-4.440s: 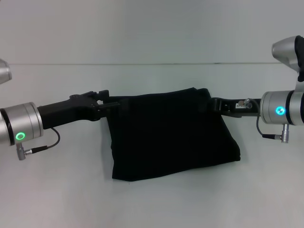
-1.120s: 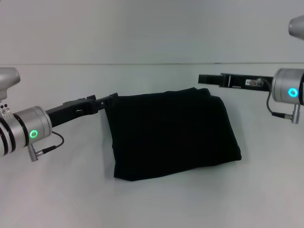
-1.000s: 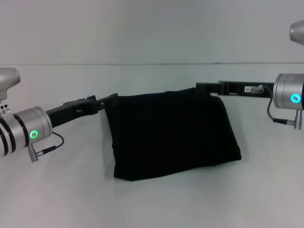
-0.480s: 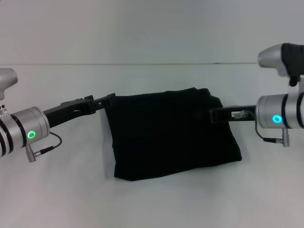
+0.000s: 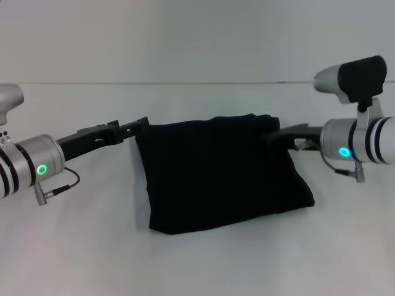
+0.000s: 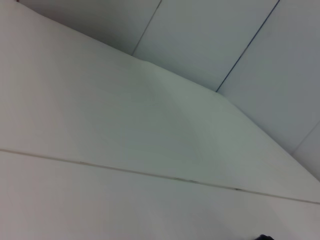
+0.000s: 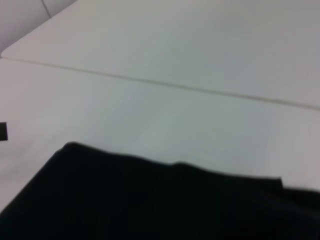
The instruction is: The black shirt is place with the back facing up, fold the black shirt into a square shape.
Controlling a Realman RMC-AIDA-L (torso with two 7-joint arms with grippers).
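The black shirt [image 5: 222, 176] lies folded into a rough square in the middle of the white table [image 5: 203, 265], its far edge a little bunched. My left gripper [image 5: 141, 123] reaches in from the left and ends at the shirt's far left corner. My right gripper [image 5: 279, 134] comes in from the right and ends at the far right corner, dark against the cloth. In the right wrist view the black shirt [image 7: 150, 200] fills the lower part, with bare table beyond it. The left wrist view shows only pale table and wall.
The white table [image 5: 74, 246] spreads out on all sides of the shirt. A pale wall [image 5: 197, 37] rises behind the table's far edge. Both silver forearms, the left with a green light and the right with a blue one, hang over the table's left and right sides.
My right arm swung from high behind the shirt down across its right edge and is now at the far right corner. My left gripper moved down slightly at the far left corner. The shirt kept its shape.
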